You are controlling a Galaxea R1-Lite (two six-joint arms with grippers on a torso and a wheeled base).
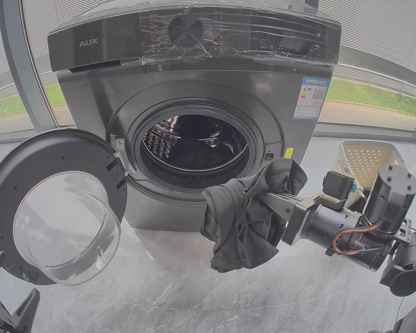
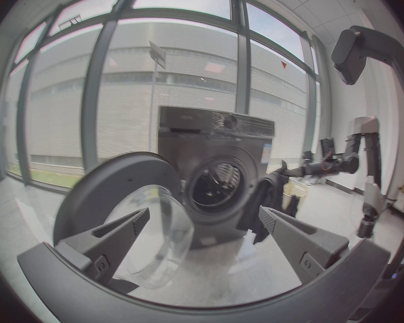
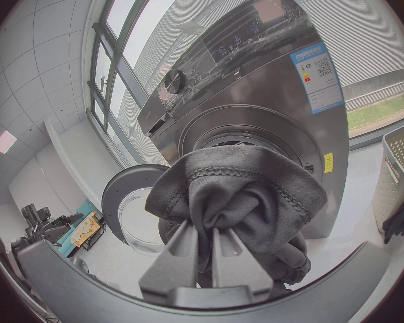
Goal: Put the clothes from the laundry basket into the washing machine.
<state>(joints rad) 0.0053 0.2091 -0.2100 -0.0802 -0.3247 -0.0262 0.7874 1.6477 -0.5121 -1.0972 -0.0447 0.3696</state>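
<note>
A dark grey garment (image 1: pixel 245 218) hangs from my right gripper (image 1: pixel 268 197), which is shut on it just in front of and below the washing machine's drum opening (image 1: pixel 194 146). In the right wrist view the garment (image 3: pixel 238 198) bunches over the closed fingers (image 3: pixel 226 256), with the washing machine (image 3: pixel 265 113) right behind. The round door (image 1: pixel 55 204) is swung wide to the left. A cream laundry basket (image 1: pixel 367 160) stands on the floor at the right, behind my right arm. My left gripper (image 2: pixel 202 223) is open, low at the left, holding nothing.
The grey marble floor (image 1: pixel 171 283) lies in front of the machine. Large windows with grey frames (image 1: pixel 18 61) stand behind it. A dark cloth (image 3: pixel 401 218) hangs over the laundry basket's rim (image 3: pixel 399 167) in the right wrist view.
</note>
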